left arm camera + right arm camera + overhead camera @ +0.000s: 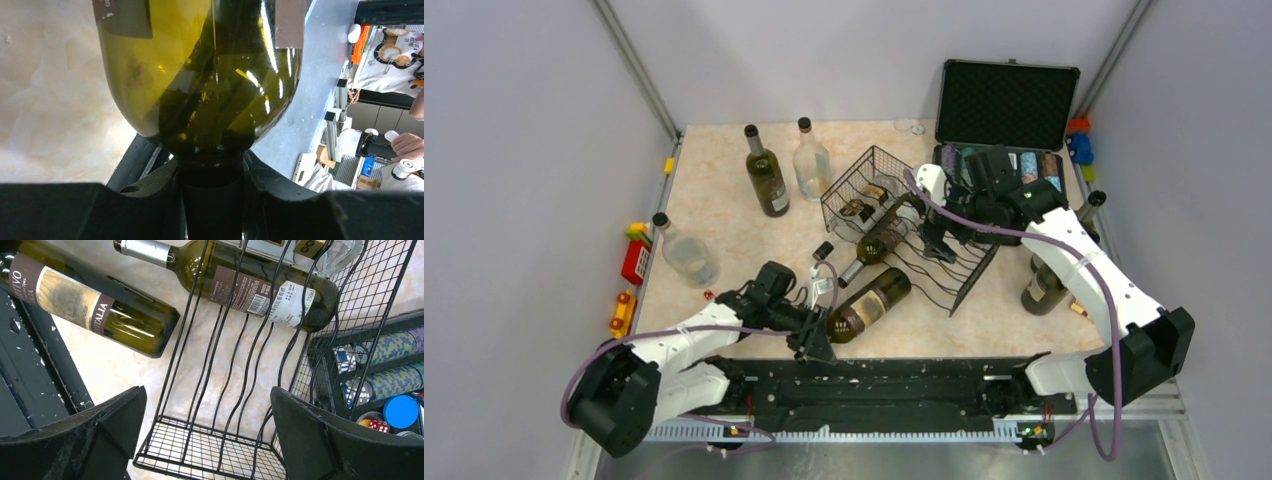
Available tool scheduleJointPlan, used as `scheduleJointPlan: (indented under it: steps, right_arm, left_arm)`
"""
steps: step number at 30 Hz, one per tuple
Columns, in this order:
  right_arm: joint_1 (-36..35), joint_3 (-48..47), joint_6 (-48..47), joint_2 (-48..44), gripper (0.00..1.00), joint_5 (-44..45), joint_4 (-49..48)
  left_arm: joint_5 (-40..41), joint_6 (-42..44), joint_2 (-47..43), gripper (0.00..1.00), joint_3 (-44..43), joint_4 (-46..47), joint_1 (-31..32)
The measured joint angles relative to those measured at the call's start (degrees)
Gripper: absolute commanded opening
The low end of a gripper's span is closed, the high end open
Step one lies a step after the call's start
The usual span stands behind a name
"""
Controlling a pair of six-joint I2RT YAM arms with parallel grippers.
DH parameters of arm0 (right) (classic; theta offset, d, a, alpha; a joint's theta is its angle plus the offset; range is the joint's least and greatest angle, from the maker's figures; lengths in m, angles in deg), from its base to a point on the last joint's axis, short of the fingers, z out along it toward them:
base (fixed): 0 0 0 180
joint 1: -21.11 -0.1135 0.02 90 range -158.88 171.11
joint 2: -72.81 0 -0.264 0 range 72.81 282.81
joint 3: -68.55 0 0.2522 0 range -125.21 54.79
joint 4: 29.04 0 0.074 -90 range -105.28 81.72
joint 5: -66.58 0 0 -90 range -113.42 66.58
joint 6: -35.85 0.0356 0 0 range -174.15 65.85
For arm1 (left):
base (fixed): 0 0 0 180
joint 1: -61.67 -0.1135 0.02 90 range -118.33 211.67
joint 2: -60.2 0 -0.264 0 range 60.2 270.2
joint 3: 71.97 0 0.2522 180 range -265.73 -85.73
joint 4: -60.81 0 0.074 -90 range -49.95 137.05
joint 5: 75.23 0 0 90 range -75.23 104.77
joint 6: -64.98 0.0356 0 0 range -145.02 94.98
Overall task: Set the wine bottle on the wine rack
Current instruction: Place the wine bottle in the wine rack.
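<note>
My left fingers (280, 200) are pinching the neck of the bottle (872, 300), one on each side just below the shoulder, so the body runs straight away from the wrist. The bottle lies low over the near edge of the bench (724, 200). Its long axis slants from the neck at near-left to the base at far-right, and the base points at the near-left corner of the rack (200, 452) and sits just beside it. I can't tell whether the glass rests on the bench or is just clear of it. The left arm is the one on the job. The right fingers (320, 440) are spread wide and hold nothing, hanging over the rack's near end. My read is that the coming move turns on swinging that axis in line with the wavy cradles and going in base first. The bottle is smooth olive-green glass, rounded at the shoulder, with a brown and cream paper label, so it is slick and likely to roll. The rack is thin black wire, open and springy-looking. A second bottle (260, 290) already fills a far cradle, and a case (1009, 100) of chips (395, 347) sits just beyond.
</note>
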Motion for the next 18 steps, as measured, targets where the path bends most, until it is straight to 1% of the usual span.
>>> scheduleJointPlan:
  steps: [8, 18]
  right_arm:
    - [0.0, 0.0, -0.3, 0.0, 0.97, 0.0, 0.0]
    - [0.0, 0.0, -0.4, 0.0, 0.97, -0.1, 0.0]
  left_arm:
    - [0.0, 0.5, 2.3, 0.00, -0.7, -0.1, 0.0]
    - [-0.2, 3.6, 6.9, 0.00, -4.9, -1.7, 0.0]
